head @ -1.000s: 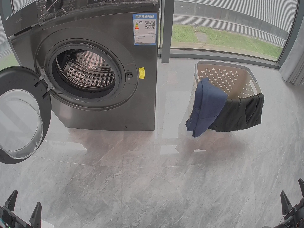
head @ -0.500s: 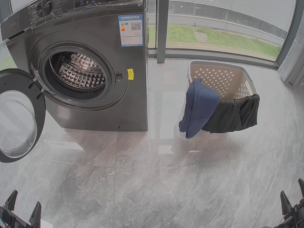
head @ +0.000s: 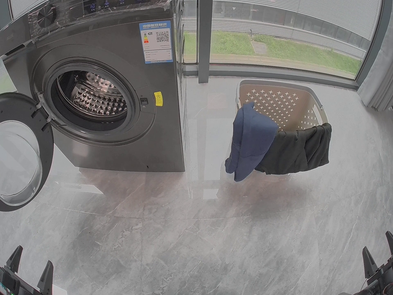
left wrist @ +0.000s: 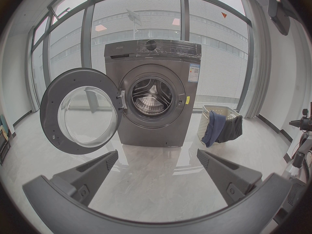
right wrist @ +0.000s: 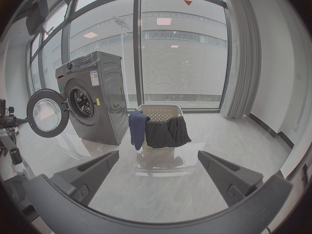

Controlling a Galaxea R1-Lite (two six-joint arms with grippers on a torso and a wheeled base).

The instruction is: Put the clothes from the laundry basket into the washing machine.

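A grey washing machine (head: 123, 103) stands at the left, its round door (head: 20, 152) swung wide and the steel drum (head: 92, 97) bare inside. To its right sits a beige laundry basket (head: 282, 103). A blue garment (head: 249, 140) hangs over the basket's front left corner and a black garment (head: 299, 148) drapes over its front rim. My left gripper (head: 30, 267) is low at the near left, open and holding nothing. My right gripper (head: 378, 253) is low at the near right, open too. Machine (left wrist: 156, 95) and basket (right wrist: 159, 112) lie well ahead of both.
Polished grey marble floor (head: 196, 234) stretches between me and the machine and basket. Floor-to-ceiling windows (head: 286, 21) run behind them, with a grey curtain (head: 378, 82) at the far right. The open door juts out at the left.
The whole head view has shifted: machine and basket now sit further left in the picture, so the camera has turned or moved. Both grippers keep their places and stay open.
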